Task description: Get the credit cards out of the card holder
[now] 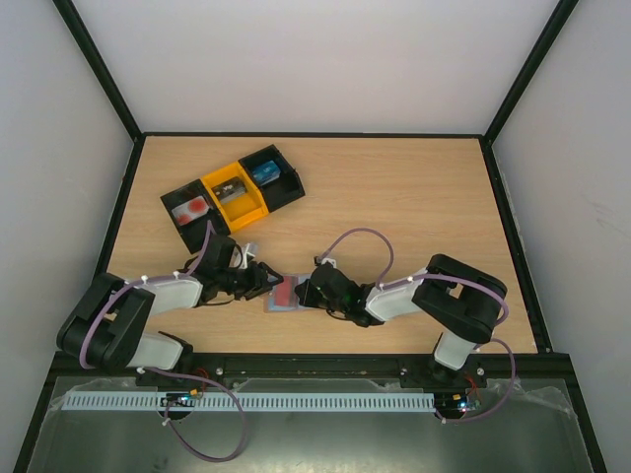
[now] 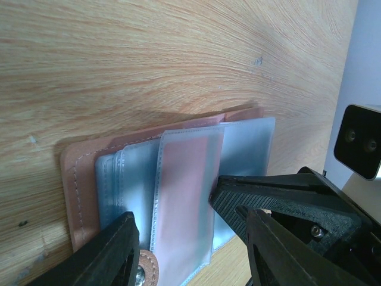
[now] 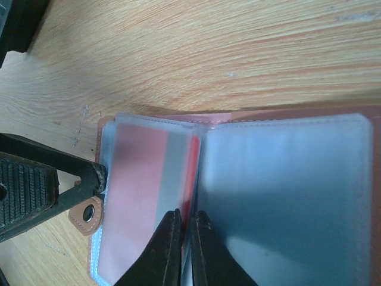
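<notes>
- The card holder (image 1: 284, 294) lies open on the desk (image 1: 414, 197), close to the near edge and about midway along it, between your two grippers.
- Your right gripper (image 3: 186, 213) has its fingers pressed almost together on the edge of a frosted sleeve (image 3: 175, 161) beside the holder's spine.
- That sleeve holds a red credit card (image 3: 140, 190). You cannot tell whether the fingers pinch the card itself or only the plastic.
- Your left gripper (image 2: 190, 220) stands about half open over the holder's outer end and clamps nothing.
- One of its fingertips (image 3: 98, 176) touches the holder's rim just above the snap tab (image 3: 88, 213).
- The other clear sleeves lie flat and look blue-grey. You cannot tell whether they hold cards.
- A black-and-yellow tray (image 1: 246, 212) sits well apart, toward the far left corner of the desk.
</notes>
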`<state>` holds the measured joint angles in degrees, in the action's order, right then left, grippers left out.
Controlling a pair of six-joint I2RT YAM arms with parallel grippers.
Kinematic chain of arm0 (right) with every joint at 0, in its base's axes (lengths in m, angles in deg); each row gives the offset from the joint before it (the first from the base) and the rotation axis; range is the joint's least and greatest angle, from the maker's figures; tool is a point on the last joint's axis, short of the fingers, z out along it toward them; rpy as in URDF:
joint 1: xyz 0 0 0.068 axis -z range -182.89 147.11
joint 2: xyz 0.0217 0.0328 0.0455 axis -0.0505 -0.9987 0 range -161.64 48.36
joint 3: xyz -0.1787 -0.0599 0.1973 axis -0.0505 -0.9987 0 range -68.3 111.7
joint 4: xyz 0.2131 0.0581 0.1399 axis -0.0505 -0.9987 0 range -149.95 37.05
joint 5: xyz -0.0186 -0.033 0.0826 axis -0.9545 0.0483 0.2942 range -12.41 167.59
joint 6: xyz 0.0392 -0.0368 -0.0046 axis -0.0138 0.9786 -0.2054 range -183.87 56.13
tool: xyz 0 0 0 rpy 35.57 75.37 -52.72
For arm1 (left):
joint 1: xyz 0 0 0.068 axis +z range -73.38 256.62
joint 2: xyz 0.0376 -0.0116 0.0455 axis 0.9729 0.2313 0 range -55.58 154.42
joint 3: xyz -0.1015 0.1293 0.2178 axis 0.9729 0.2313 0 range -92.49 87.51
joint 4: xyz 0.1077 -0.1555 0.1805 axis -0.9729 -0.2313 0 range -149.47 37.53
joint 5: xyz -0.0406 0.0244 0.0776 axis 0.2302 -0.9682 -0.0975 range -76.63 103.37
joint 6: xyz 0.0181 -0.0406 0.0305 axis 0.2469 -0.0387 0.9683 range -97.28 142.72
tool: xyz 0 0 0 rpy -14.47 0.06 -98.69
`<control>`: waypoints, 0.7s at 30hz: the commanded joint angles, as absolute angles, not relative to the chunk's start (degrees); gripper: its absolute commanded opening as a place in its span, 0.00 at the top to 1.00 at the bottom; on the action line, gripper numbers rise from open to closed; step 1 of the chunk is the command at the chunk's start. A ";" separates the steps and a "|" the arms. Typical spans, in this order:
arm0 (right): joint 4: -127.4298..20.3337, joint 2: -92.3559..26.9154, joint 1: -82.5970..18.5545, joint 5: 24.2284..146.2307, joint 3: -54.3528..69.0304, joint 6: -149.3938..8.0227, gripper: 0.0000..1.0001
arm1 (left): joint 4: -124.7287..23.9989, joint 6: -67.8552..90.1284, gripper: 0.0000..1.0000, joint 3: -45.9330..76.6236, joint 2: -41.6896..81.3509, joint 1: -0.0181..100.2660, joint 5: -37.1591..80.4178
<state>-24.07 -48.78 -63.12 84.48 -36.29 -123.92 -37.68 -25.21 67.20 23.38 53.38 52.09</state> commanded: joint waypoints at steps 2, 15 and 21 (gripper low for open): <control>-28.46 -50.26 -63.27 81.54 -37.14 -123.67 0.95 | -38.63 -23.69 0.49 66.88 24.58 53.16 51.36; -26.45 -50.61 -63.21 81.63 -38.19 -124.60 0.96 | -32.22 -25.11 0.56 67.75 27.08 53.16 56.47; -25.95 -50.51 -63.26 81.85 -38.38 -124.43 0.96 | -31.39 -26.39 0.62 67.85 25.77 53.16 57.67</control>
<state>-23.24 -48.94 -63.23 83.72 -36.81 -124.43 -33.27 -25.82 67.33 26.70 53.40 55.61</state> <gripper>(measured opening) 0.043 0.384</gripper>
